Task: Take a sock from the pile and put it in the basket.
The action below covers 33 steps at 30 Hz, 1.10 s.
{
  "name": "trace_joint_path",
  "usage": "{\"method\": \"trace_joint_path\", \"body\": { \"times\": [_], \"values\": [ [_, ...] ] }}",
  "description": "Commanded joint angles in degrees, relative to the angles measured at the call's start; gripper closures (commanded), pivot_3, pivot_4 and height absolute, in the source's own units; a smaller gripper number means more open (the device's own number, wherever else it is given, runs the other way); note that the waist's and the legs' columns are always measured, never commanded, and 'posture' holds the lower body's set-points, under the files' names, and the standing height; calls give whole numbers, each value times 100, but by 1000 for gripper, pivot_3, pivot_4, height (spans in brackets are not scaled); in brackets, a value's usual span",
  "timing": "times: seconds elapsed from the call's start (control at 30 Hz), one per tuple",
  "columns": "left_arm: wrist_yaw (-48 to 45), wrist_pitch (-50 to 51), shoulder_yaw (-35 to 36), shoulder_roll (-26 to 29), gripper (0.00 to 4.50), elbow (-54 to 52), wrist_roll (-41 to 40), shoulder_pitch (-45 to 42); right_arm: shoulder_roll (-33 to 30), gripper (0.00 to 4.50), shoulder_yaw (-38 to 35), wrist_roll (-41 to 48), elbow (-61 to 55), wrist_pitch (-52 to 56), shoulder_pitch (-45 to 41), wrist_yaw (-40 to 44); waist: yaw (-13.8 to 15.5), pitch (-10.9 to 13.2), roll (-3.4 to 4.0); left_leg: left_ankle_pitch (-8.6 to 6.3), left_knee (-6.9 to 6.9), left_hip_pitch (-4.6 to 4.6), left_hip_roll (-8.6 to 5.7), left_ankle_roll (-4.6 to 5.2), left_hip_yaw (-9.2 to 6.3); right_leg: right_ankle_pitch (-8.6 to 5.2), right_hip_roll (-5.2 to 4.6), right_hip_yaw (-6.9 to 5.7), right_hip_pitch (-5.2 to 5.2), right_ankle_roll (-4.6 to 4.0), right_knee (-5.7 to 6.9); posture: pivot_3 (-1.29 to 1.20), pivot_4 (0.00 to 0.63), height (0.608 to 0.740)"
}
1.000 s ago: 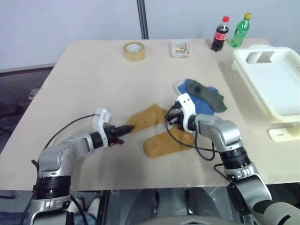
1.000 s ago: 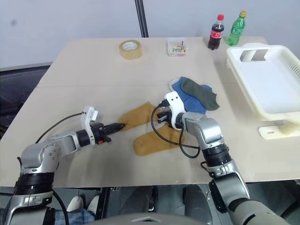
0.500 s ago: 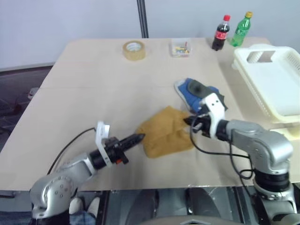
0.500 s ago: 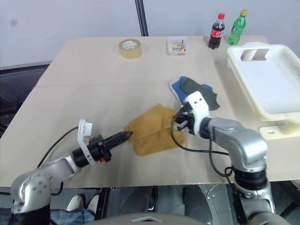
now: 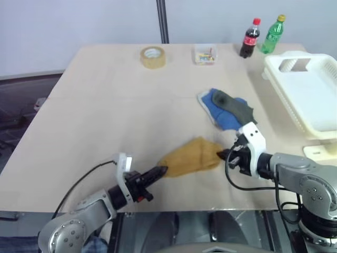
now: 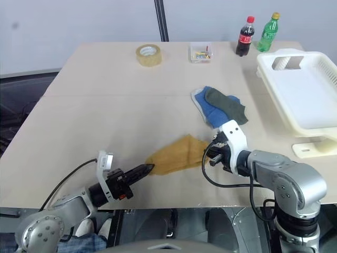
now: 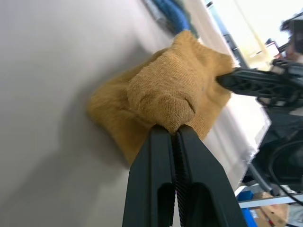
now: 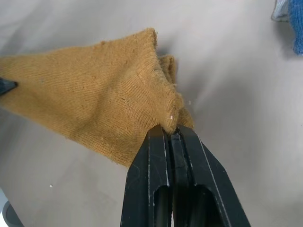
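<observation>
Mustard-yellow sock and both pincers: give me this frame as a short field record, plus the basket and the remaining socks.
sock: mustard-yellow sock, bunched near the table's front edge
left pincer: shut on the sock's left end
right pincer: shut on the sock's right end
remaining socks: blue sock with dark grey-green sock lying on it, farther back
basket: cream-white basket on the right, no sock inside
</observation>
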Motion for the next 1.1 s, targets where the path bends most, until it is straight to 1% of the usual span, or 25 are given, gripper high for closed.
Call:
{"method": "trace_joint_path", "body": {
  "times": [0.03, 0.3, 0.4, 0.43, 0.5, 0.57, 0.6, 0.63, 0.67, 0.7, 0.73, 0.77, 0.83, 0.9, 0.97, 1.07, 1.1],
  "values": [
    [92, -182, -101, -68, 4471, -11, 5, -65, 20, 4500, 17, 86, -170, 37, 34, -179, 12, 0, 0, 0, 0, 0, 0, 0, 0, 0, 0, 0, 0, 0, 0, 0, 150, 738],
    [120, -336, -272, -85, 4471, 356, 233, -173, 136, 4500, 89, 24, -20, 36, 57, -444, 19, 0, 0, 0, 0, -1, 0, 0, 0, 0, 4, 0, 0, 0, -1, 0, 150, 738],
    [59, -327, -376, 20, 4471, 481, 320, -232, 110, 4500, 116, 41, 5, 36, 60, -467, 20, 0, -1, 0, 0, -1, -1, 0, 0, 0, 2, 0, 0, 1, -1, 0, 150, 738],
    [31, -327, -415, 53, 4500, 501, 355, -249, 85, 3893, 120, 54, 1, 36, 71, -459, 18, 0, -1, 0, 0, -1, -1, 0, 0, 0, 2, 0, 1, 1, -1, 0, 150, 738],
    [17, -351, -479, 67, 4500, 544, 426, -320, 7, 3320, 117, 104, -15, 36, 112, -411, 19, 0, 0, 0, 0, -1, -1, 0, 0, 0, 4, -1, 0, 1, -1, 0, 150, 738],
    [23, -367, -522, 50, 4500, 619, 477, -440, -72, 2449, 120, 136, -9, 36, 136, -369, 19, 1, -1, 0, 0, -1, -1, 0, 0, 0, 4, 0, 0, 1, -1, 0, 150, 738],
    [5, -379, -547, 40, 4500, 662, 506, -492, -123, 2119, 124, 142, -12, 36, 151, -352, 20, 1, -2, 0, 0, -1, -1, 0, 0, 0, 4, -1, 0, 1, -2, 0, 150, 738],
    [-26, -386, -580, 32, 4500, 695, 525, -528, -176, 2119, 114, 155, -23, 36, 165, -337, 20, 1, -2, 0, 0, -1, -1, 0, 0, 0, 4, -1, 1, 1, -1, 0, 150, 738],
    [-63, -383, -624, 38, 4500, 709, 546, -548, -212, 1468, 77, 143, -43, 36, 159, -334, 21, 1, 0, 0, 0, 0, -1, 0, 0, 0, 4, -1, 1, 1, -1, 0, 150, 738],
    [-92, -382, -653, 44, 4500, 718, 563, -558, -233, 1210, 50, 137, -56, 36, 152, -338, 20, 1, -2, 0, 0, -1, -1, 0, 0, 0, 4, -1, 1, 1, 0, 0, 150, 738],
    [-116, -381, -682, 54, 4500, 720, 582, -553, -254, 764, 0, 95, -56, -150, 76, -349, 20, 1, -1, 0, 0, -1, -1, 0, 0, 0, 5, -1, 1, 1, -1, 0, 150, 738],
    [-147, -384, -709, 72, 4500, 721, 605, -545, -257, 431, -34, 66, -49, -338, -4, -351, 7, 3, -1, 0, 0, -1, -1, 0, 0, 0, 5, -1, 1, 1, -1, 0, 150, 738],
    [-226, -393, -759, 114, 4500, 720, 653, -531, -306, 431, 102, 40, -81, -1044, -135, -185, 2, 3, 0, 0, -1, 0, 0, 0, 3, 0, 5, 2, 0, 1, 0, 0, 150, 738],
    [-267, -387, -780, 137, 4500, 724, 671, -535, -482, 431, 514, -91, -141, -1686, -136, -11, 7, 3, 0, 0, -1, 1, 0, 0, 3, 0, 6, 1, 0, 2, 0, 0, 150, 738],
    [-302, -373, -807, 175, 4500, 733, 678, -550, -811, 431, 1100, -479, -105, -2547, -42, 191, 12, 4, -2, 0, -1, 1, 0, 0, 2, -1, 7, -1, 0, 3, -2, 0, 150, 738],
    [-354, -372, -856, 231, 4500, 736, 690, -584, -1268, 431, 1943, -1338, 174, -4246, 111, 588, 16, 6, -5, 0, -1, -2, -1, 0, 0, -2, 5, -3, 0, 4, -5, 0, 150, 738],
    [-401, -390, -887, 268, 4500, 737, 715, -602, -1328, 431, 2126, -1564, 328, -4694, 156, 661, 16, 6, -6, 0, -1, -2, -1, 0, 2, -2, 5, -2, 1, 5, -7, 0, 150, 738]
  ]
}}
